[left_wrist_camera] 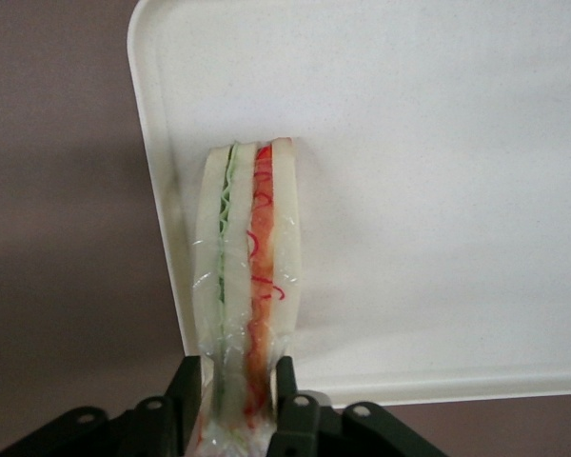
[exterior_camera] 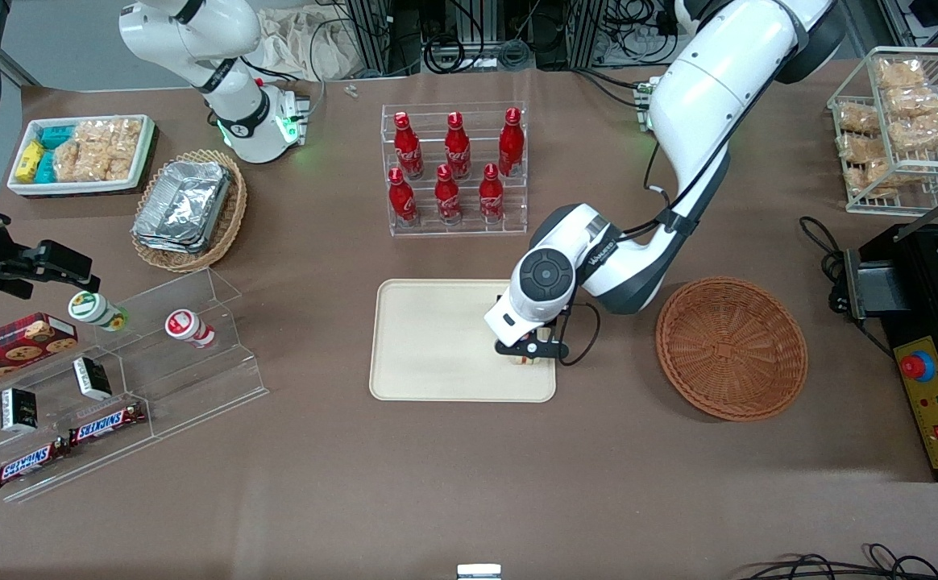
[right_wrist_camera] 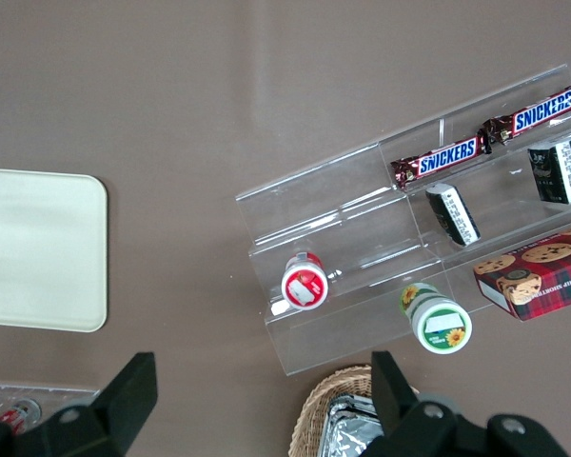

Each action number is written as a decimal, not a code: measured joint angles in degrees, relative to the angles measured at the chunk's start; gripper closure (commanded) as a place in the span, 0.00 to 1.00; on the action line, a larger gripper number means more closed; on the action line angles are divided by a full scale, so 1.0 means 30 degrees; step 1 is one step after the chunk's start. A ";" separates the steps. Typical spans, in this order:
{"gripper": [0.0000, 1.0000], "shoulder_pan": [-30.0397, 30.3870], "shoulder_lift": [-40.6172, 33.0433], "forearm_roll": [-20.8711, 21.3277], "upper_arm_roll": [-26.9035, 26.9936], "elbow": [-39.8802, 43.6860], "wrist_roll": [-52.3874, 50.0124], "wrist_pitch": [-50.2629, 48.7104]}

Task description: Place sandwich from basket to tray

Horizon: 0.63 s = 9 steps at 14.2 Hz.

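The step in hand looks like the set-down: the left arm's gripper (exterior_camera: 527, 354) is low over the cream tray (exterior_camera: 429, 338), at the corner nearest the front camera on the working arm's side, and it is clamped on the sandwich (left_wrist_camera: 246, 276). In the wrist view the two black fingers (left_wrist_camera: 186, 395) press the wedge's bread faces from either side at its near end, with the white bread, the green layer and the orange-red filling running away from the fingers between them. The rest of the wedge stretches out over the tray's surface, close beside the low rim and just inside it; whether its lower edge already touches the tray or hangs a little above cannot be told from these views. In the front view only a sliver of the sandwich (exterior_camera: 526, 360) shows beneath the gripper, the wrist covering the rest. The reddish-brown wicker basket (exterior_camera: 731, 348) sits beside the tray toward the working arm's end of the table, and nothing is seen in it, so the carry seems finished. The next move, as I judge it, calls for settling the wedge fully onto the tray, spreading the fingers to free it, and lifting straight up so the wrapped bread does not drag. Being so near the rim, it could tip onto the edge if released carelessly.
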 measured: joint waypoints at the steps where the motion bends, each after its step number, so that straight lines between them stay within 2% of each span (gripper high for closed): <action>1: 0.01 0.0000 0.0001 0.0007 0.0004 0.0000 -0.0012 0.0010; 5: 0.01 0.0048 -0.0018 -0.0016 0.0035 0.0029 -0.0156 0.0047; 9: 0.01 0.0818 -0.0784 -0.1557 0.0093 0.0809 -0.0350 -0.0441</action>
